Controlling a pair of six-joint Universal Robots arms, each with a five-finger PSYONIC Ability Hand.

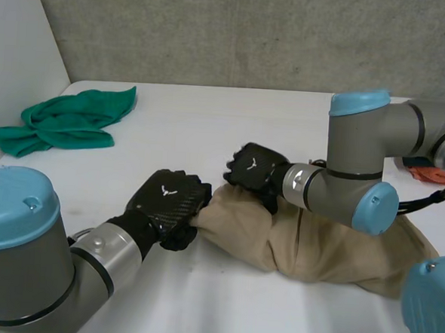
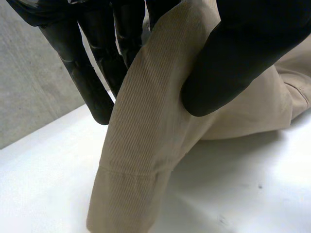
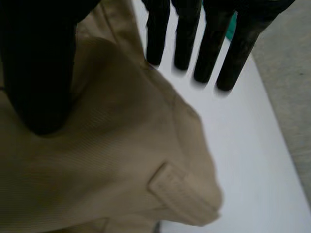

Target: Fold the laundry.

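Beige pants (image 1: 331,245) sit bunched, well apart from the green cloth (image 1: 67,119). My left hand (image 1: 168,197) pinches the hem (image 2: 129,189) nearest that cloth; right hand (image 1: 256,168) is open, not gripping. I'd spread both evenly, low, to flatten first.

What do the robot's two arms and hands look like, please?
The left arm and right arm are thick grey cylinders with rounded light-blue caps. The left hand and right hand are black, each back bearing a small white emblem.
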